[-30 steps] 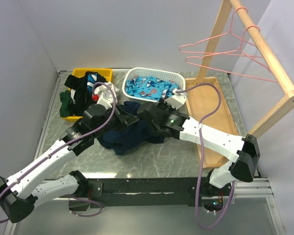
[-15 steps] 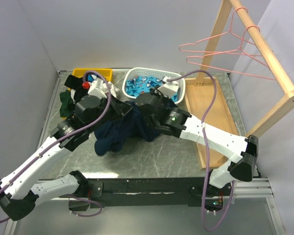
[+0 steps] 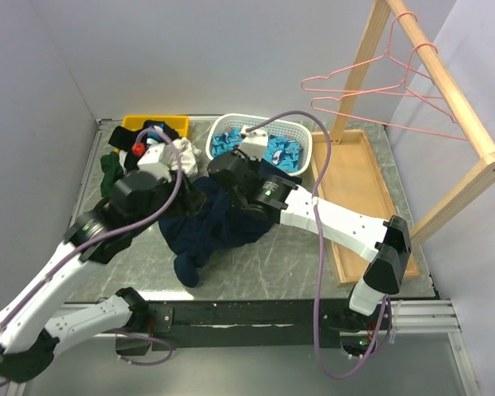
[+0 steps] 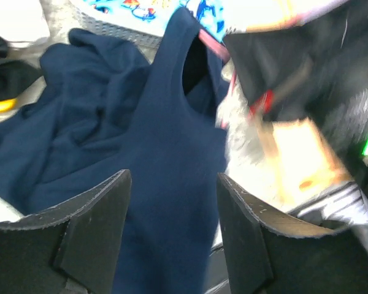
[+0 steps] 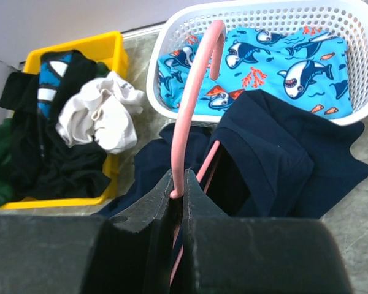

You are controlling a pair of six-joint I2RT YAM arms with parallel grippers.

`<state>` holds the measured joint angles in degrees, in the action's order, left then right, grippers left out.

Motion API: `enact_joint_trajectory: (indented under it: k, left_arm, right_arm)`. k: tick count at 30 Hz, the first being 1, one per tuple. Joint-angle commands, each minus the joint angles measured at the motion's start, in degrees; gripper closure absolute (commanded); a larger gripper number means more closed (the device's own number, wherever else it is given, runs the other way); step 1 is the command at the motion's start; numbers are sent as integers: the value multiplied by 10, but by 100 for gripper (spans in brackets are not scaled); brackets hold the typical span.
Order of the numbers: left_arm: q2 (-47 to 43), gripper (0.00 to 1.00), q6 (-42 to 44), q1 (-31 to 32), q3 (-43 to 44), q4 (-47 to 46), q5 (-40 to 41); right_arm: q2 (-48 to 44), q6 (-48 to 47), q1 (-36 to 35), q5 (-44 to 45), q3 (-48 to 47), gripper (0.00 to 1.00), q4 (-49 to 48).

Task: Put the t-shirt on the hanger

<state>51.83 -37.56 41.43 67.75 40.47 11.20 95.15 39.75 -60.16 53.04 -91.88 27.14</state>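
T-shirt, overhead view: t-shirt (image 3: 210, 227) bunched on the table (image 3: 264, 268) at frame centre, one end trailing toward the bottom edge.
Arms, overhead view: left arm (image 3: 107, 227) enters from lower left and right arm (image 3: 338, 219) from lower right. Both wrists sit over the cloth, and the state of the jaws cannot be told here.
Surroundings, overhead view: yellow bin (image 3: 169, 122) of clothes at upper left, white basket (image 3: 289, 125) at upper centre, and wooden rack (image 3: 450, 89) at right carrying spare hangers (image 3: 379, 91).
Left gripper, left wrist view: left gripper (image 4: 172, 177) has its jaws spread wide, with the t-shirt filling the frame centre between and beyond them.
Hanger, left wrist view: a short pink stretch of the hanger (image 4: 211, 44) shows at the collar opening, top centre. The right of the frame is blurred.
Right gripper, right wrist view: right gripper (image 5: 178, 180) has its jaws closed tight on the hanger's wire neck, lower centre.
Hanger, right wrist view: the hook rises to upper centre in front of the basket, and the lower wire runs into the collar opening.
T-shirt, right wrist view: it lies at centre right, just below the basket.
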Motion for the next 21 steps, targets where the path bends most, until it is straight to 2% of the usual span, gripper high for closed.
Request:
enact_joint_trajectory:
  k: [1,6,13,17,18,21]
  left_arm:
    - [-96,38,97,-2,-45,40,-41]
    - [-142,35,115,0,-91,16,-107]
    - [-123,28,152,11,-79,-6,-152]
    - [-88,28,153,57,-77,-4,-117]
    - [-81,28,146,88,-77,-3,-114]
    - [-46,31,134,143,-71,13,-12]
  right_arm:
    - [6,2,10,-15,-57,100,18]
    - [12,2,10,-21,-71,100,33]
    - [34,2,10,-24,-101,100,50]
    - [40,4,10,-18,-110,100,60]
    - [41,4,10,-18,-111,100,63]
    - [40,5,10,-18,-114,100,66]
